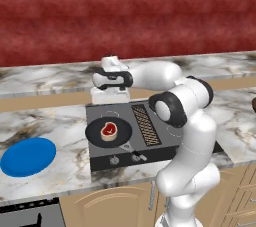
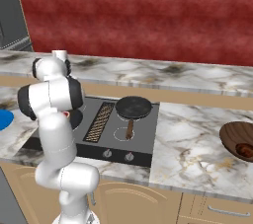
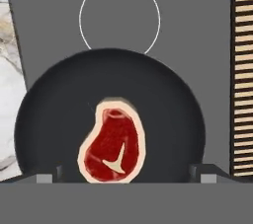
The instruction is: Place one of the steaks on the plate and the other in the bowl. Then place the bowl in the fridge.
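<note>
While the arm reaches over the stove (image 1: 150, 131), left base view: end effector (image 1: 111, 91) hangs at 12 o'clock of the black pan (image 1: 108, 132) holding the pink-red steak (image 1: 109, 130); plate (image 1: 28, 156) lies at 9 o'clock, well apart, with open surface (image 1: 60, 121) between.

Right base view: bowl (image 2: 238, 138) far at 3 o'clock, dark steak (image 2: 244, 149) inside; a second pan (image 2: 133, 107) sits between.

Hand view: steak below centre, fingertips (image 3: 45, 177) spread wide, empty.

Risk: thin steak could slip from the pads, or fingers catch the pan rim (low wall, little clearance).
</note>
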